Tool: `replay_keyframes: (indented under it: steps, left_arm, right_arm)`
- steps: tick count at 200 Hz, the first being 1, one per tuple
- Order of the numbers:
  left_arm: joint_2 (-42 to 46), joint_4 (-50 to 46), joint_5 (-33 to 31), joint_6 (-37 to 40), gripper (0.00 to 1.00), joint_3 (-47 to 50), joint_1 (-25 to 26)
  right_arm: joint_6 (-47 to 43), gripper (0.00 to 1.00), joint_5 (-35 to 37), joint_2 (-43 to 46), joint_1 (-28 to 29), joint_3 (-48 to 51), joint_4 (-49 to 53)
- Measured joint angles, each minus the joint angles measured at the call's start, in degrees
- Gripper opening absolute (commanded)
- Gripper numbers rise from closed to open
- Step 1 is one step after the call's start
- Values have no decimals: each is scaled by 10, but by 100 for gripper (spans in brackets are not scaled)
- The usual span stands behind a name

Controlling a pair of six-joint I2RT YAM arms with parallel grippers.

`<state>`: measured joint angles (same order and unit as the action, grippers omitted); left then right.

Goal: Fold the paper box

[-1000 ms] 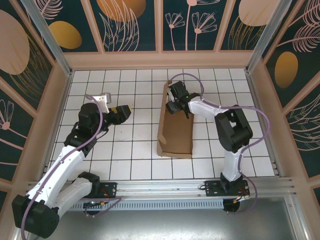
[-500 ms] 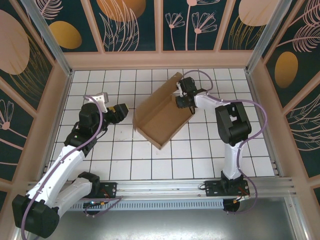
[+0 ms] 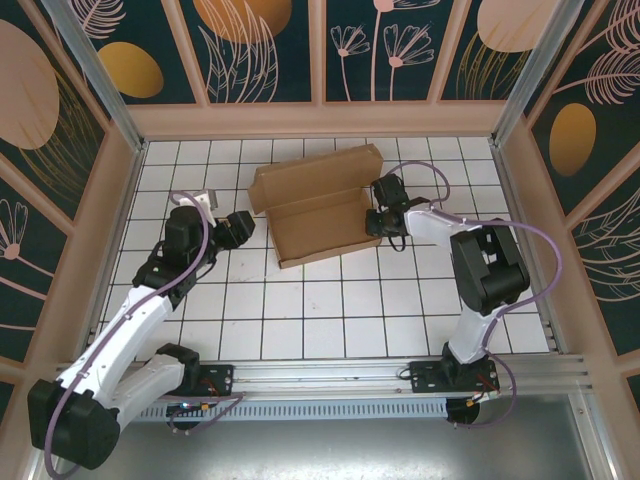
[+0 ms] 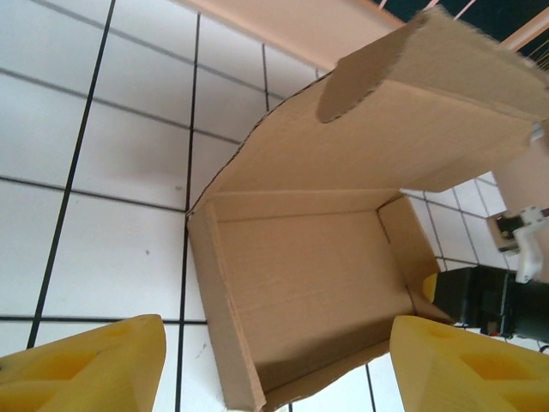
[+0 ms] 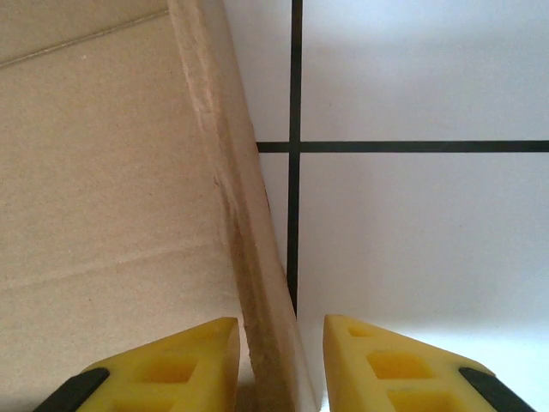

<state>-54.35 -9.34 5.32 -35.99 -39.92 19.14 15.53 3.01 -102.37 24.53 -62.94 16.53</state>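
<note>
While the left gripper (image 3: 240, 228) hovers high over the white tiled table (image 3: 300, 310) at the left, its yellow fingers (image 4: 86, 365) are spread wide with nothing between them, aimed at the open side of the paper box (image 3: 318, 222). That box sits in the far middle of the table, just right of this gripper. It is half formed: a shallow brown tray with low walls, and its lid panel (image 3: 318, 172) stands tilted up along the far side. At the tray's right wall, the right gripper (image 3: 384, 218) has its jaws drawn narrow around the cardboard edge, one finger (image 5: 176, 365) inside the tray and one outside — not yet a pinch on the wall, as far as the wrist view shows.

The cardboard looks light and fairly stiff, but springy at its creases, so flaps will likely swing back unless pressed home. Thin edges may crumple under a hard squeeze. Best taken by a wall or flap edge close to a crease, with the other gripper steadying the tray.
</note>
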Motion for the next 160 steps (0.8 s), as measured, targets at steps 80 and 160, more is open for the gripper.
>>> replay_keyframes:
  steps: [80, 160]
  left_arm:
    - [-38, -20, 2, -8, 70, 7, 0]
    - [-38, -14, -1, -7, 70, 12, 0]
  right_arm:
    - [-22, 34, 0, -58, 1, -53, -5]
    - [-49, 13, 102, -101, 41, -79, 0]
